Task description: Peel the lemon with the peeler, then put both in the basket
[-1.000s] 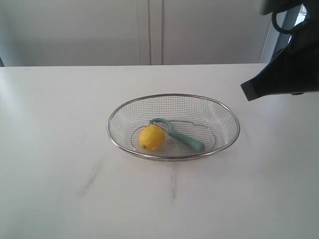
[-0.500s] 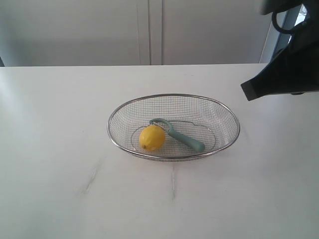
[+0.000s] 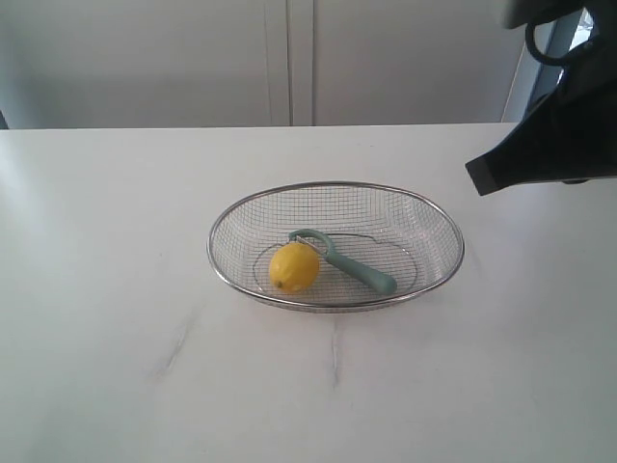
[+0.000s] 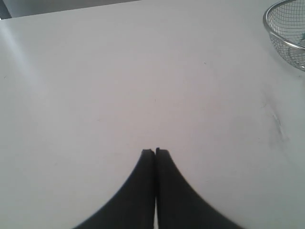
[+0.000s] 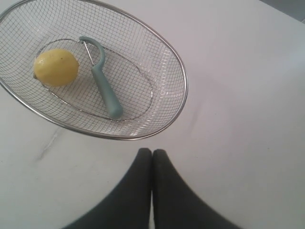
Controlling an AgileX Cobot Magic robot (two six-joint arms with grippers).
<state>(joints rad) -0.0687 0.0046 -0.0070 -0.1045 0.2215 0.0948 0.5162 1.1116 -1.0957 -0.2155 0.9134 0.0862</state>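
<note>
**While both pincers hang closed, lemon and peeler lie together in the basket**

Where the white bench (image 3: 116, 241) spreads widest, the basket (image 3: 335, 183) sits near its middle, an oval of silver mesh with a thick rim. The lemon (image 3: 294, 267) lies on the basket's floor toward the exterior view's left, and the side facing the cameras is yellow all over. The peeler (image 3: 345, 263) lies just beside it, its hooked head curving close against the lemon and its teal handle slanting away toward the near right wall.

The right pincer (image 5: 152, 151) hangs above the bench just outside the basket's rim with its two dark fingers pressed together, and it holds nothing. In the exterior view its black arm shows at the upper right, apart from the basket.

The left pincer (image 4: 155, 151) is likewise closed on nothing, its fingertips meeting over bare bench, well apart from the basket, whose rim shows only at the edge of that wrist view.
</note>
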